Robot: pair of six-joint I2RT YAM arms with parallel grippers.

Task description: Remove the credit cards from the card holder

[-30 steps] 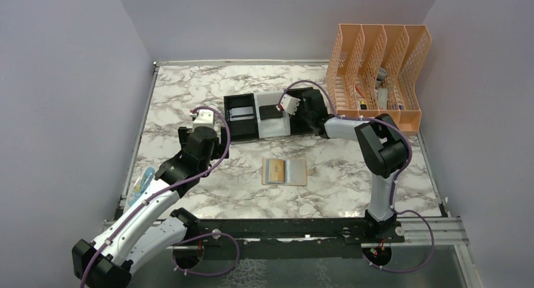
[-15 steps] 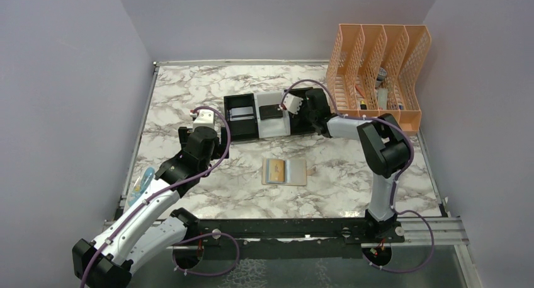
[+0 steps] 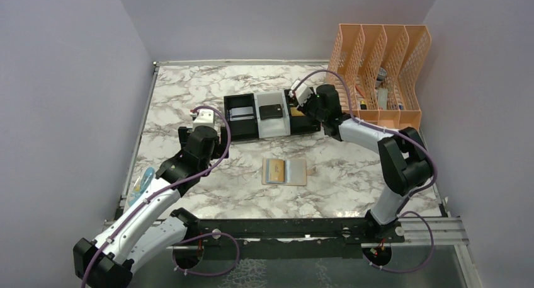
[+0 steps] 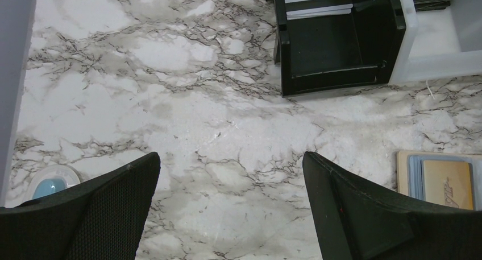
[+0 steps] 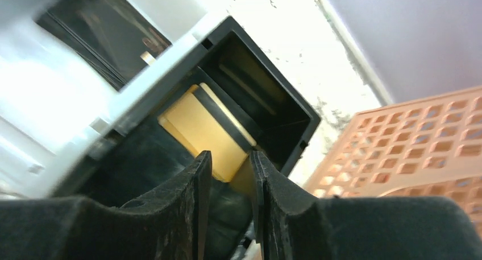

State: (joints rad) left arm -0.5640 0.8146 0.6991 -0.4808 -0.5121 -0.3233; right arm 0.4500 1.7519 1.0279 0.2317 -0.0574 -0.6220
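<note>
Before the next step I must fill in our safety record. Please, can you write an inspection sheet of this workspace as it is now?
Surface: marble table, no spill seen.
Job's things: card holder lies open flat, a gold card in its left pocket; dark card in the white bin; pale card in the left black bin; yellow card in the right black bin.
Clutter: peach mesh organizer with small items; small round blue and white thing.
Grippers: left gripper, jaws wide open over bare marble; right gripper, jaws a little apart over the right black bin.
Cables: purple cables along both arms.
Surroundings: plain walls.
</note>
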